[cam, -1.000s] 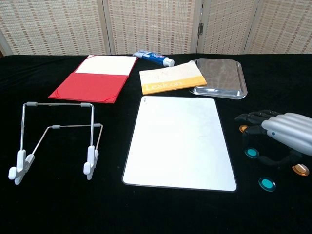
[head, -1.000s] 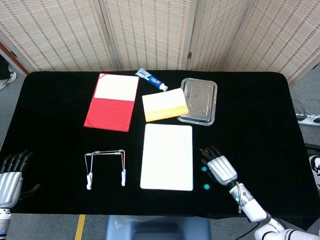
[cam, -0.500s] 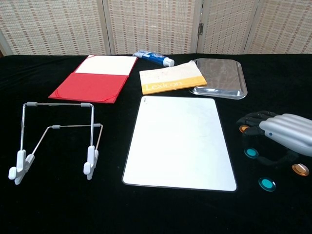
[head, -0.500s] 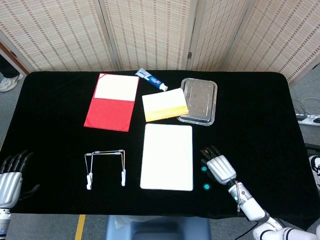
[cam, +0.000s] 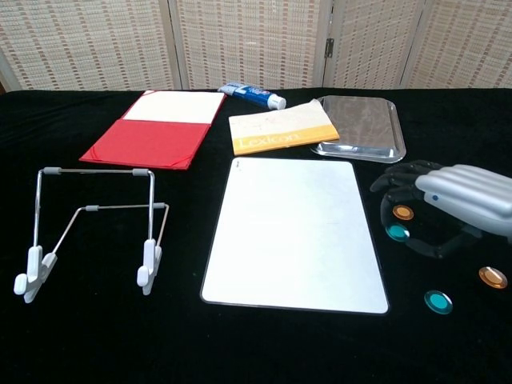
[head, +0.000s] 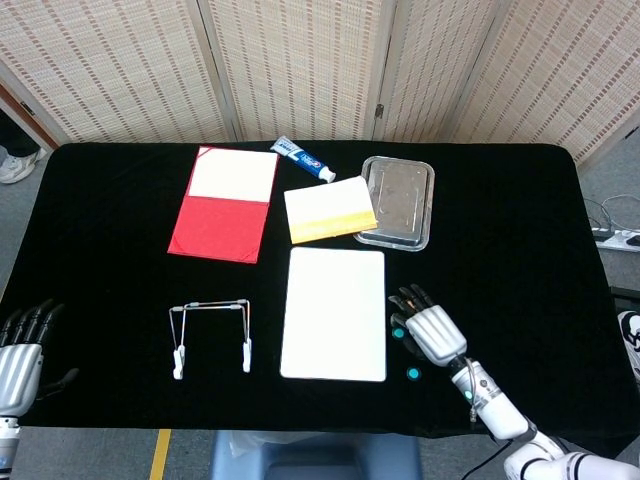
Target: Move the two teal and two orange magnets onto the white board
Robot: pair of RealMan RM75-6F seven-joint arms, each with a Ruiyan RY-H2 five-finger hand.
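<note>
Magnets all off the white board (cam: 294,234), on black cloth just right of it. One teal magnet (cam: 397,233) and one orange magnet (cam: 402,213) under the arched fingers (cam: 398,178) of the right hand (cam: 456,204), thumb and fingertip gripping the teal one. Second teal magnet (cam: 438,302) and second orange magnet (cam: 493,277) farther right, nearer the front edge. Left hand (head: 18,358) far left of the board, fingers apart, empty.
</note>
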